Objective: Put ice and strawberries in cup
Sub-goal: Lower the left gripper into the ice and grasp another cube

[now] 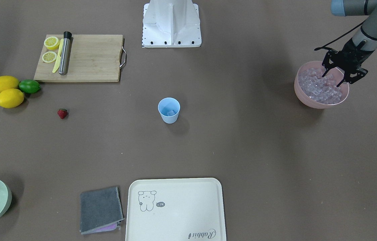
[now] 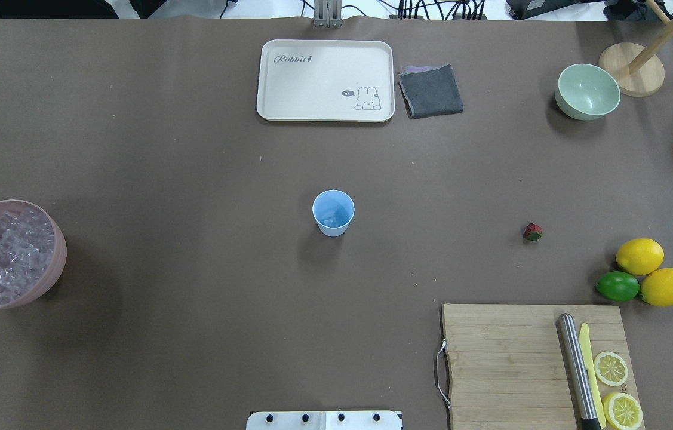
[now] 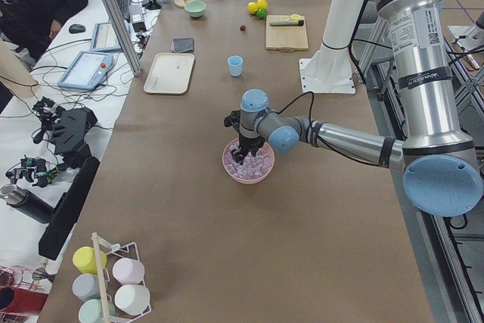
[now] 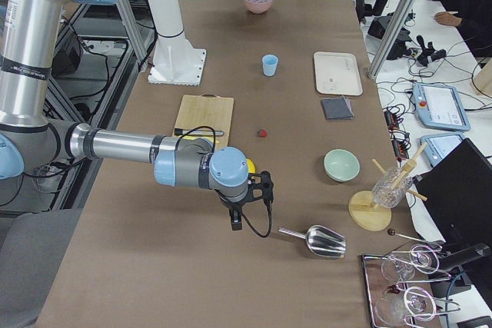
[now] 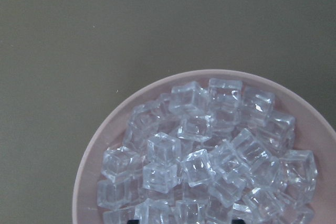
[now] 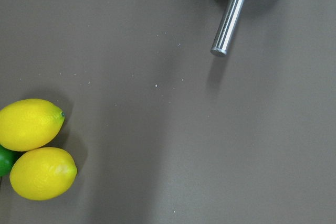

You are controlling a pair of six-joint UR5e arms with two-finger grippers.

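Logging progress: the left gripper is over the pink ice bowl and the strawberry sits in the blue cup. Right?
No. The strawberry lies on the table, apart from the cup, as the overhead view shows. The left gripper is over the pink bowl.

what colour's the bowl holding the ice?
Pink bowl; shows best in the exterior front-facing view.

We see the left gripper (image 3: pixel 243 155) above the pink bowl (image 3: pixel 227 166) of ice (image 3: pixel 255 172), blue cup (image 3: pixel 235 66) sitting well apart up the tabletop (image 3: pixel 181 202).

Scoop (image 6: pixel 231 19) bowl cut off at R wrist view's top.
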